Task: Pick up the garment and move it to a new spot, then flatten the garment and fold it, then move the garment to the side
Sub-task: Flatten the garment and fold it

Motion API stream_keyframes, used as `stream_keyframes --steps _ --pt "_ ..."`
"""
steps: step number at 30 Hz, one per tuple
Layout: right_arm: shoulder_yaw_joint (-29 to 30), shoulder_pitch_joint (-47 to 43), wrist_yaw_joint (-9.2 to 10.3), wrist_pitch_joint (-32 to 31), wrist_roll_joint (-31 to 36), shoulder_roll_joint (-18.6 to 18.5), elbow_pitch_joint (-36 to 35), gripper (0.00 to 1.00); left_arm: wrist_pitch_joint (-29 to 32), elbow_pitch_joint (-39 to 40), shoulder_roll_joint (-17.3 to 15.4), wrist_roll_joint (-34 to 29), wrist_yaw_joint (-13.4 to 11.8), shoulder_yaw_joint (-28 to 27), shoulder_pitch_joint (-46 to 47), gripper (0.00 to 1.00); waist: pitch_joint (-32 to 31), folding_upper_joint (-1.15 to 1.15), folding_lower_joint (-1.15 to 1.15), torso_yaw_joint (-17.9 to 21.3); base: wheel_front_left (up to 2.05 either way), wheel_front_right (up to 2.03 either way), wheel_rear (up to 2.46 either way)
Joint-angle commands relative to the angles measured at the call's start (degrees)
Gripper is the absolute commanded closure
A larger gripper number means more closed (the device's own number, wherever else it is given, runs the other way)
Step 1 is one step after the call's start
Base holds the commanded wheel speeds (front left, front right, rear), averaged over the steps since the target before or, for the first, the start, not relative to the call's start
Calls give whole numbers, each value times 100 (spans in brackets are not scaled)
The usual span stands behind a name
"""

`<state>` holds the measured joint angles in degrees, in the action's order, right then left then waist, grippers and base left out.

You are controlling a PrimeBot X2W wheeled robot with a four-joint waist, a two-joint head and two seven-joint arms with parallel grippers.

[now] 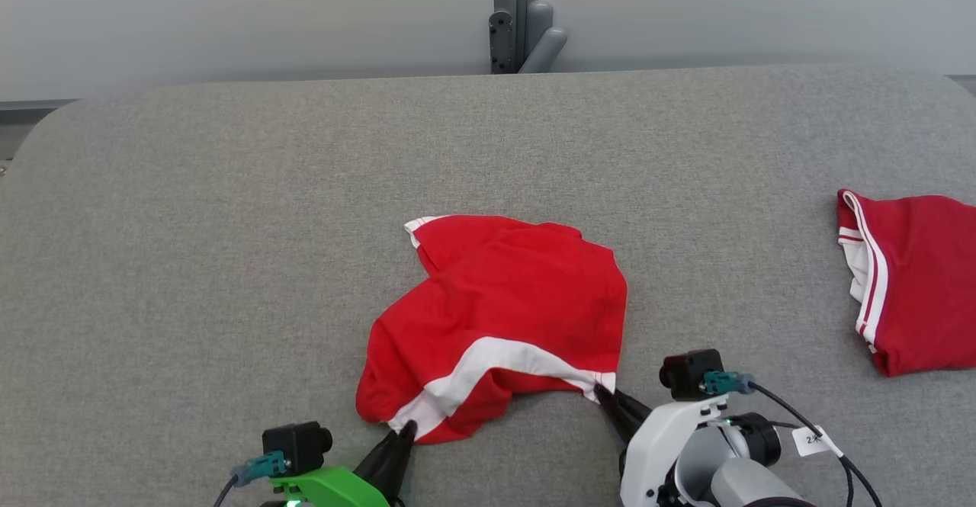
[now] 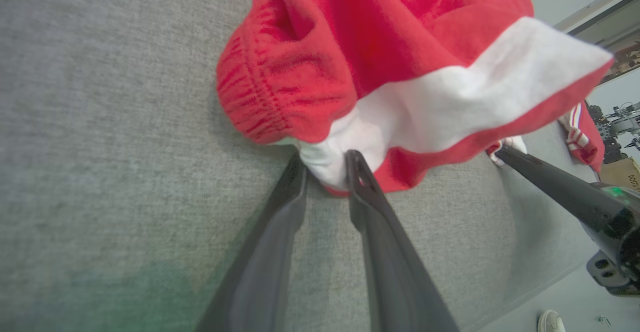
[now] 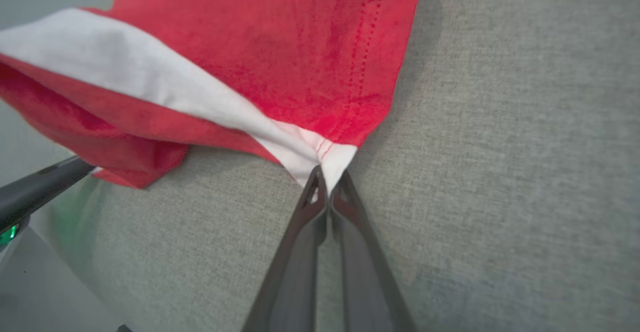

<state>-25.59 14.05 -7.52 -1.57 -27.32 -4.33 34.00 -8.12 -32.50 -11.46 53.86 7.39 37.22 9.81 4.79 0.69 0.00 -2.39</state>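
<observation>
Two corners of the red shorts (image 1: pixel 503 301) are between my fingers in the head view. My left fingers (image 1: pixel 398 440) meet the near-left end of the white stripe, and my right fingers (image 1: pixel 610 400) meet the near-right hem corner. The shorts lie crumpled at the middle of the grey bench (image 1: pixel 229 225), toward its near edge. A second red garment (image 1: pixel 915 278) with white stripes lies well apart at the bench's right edge. A grey post (image 1: pixel 518 19) stands behind the bench.

From my left wrist, my left fingers (image 2: pixel 356 165) are still closing on a bunched wad of white cloth just beside the shorts' (image 2: pixel 400 47) gathered elastic waistband (image 2: pixel 260 87). The tips are still slightly apart. The white stripe stretches across to my right fingers (image 2: pixel 520 162).

From my right wrist, my right fingers (image 3: pixel 320 192) are pressed tight together on the white hem corner of the shorts (image 3: pixel 300 47). The stripe runs off toward my left fingers (image 3: pixel 50 182).
</observation>
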Motion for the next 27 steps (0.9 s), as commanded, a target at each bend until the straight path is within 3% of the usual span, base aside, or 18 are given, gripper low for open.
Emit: stream_keyframes --steps 1,8,14,18,22,25,27 --pt "13 79 7 38 -31 -44 39 100 -29 -15 -31 54 12 29 107 100 1 -69 0 -7 0 0 0" --pt "190 155 7 187 -387 -267 -250 100 -389 275 -339 264 12 297 280 100 -39 -69 0 63 0 0 0" --pt "886 -103 4 82 -1058 -926 -1733 100 -365 1697 -1089 256 12 291 417 100 6 -69 0 119 0 0 0" --pt "1582 -232 4 -271 -1444 -1243 -3187 100 232 3149 -1625 147 -94 292 702 100 174 -69 0 175 0 0 0" --pt "2061 72 4 -875 -1615 -1313 -4419 100 1169 4409 -2018 304 -239 222 1364 100 617 -69 0 231 0 0 0" --pt "2309 764 4 -1395 -1517 -1373 -4816 100 2017 4741 -2125 487 -320 90 2320 100 1154 -69 0 262 0 0 0" --pt "2420 1459 4 -1709 -1371 -1346 -4719 100 2474 4552 -2023 617 -422 -74 3134 100 1563 -69 0 263 0 0 0"
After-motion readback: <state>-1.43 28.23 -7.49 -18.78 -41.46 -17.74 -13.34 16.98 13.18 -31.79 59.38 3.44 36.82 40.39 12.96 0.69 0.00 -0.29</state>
